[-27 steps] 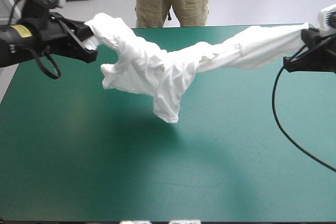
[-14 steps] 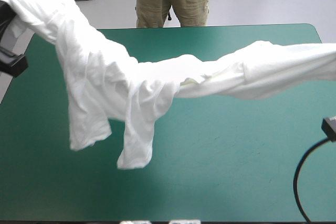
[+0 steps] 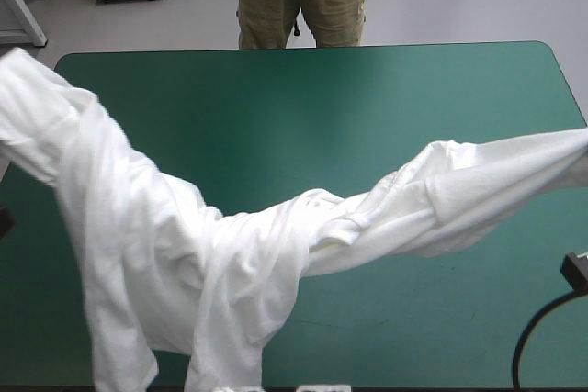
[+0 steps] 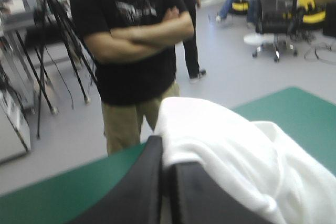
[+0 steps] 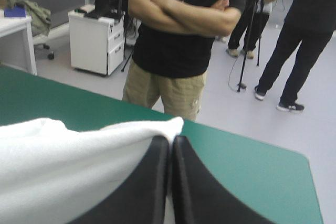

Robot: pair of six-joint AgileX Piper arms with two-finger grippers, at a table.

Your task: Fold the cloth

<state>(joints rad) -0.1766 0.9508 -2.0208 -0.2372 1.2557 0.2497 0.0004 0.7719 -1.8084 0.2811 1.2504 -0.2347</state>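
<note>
Though aloft, T-shirt (image 3: 230,263) across table (image 3: 303,107).

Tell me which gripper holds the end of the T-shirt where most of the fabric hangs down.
The left gripper. On its side the T-shirt hangs broad and loose; toward the right gripper it narrows to a stretched band.

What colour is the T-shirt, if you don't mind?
Plain white T-shirt, clearest in the high view.

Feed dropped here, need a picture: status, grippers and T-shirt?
Left gripper, right gripper: shut on the T-shirt. T-shirt lifted, strung between them, unfolded. Nothing in the way.
</note>
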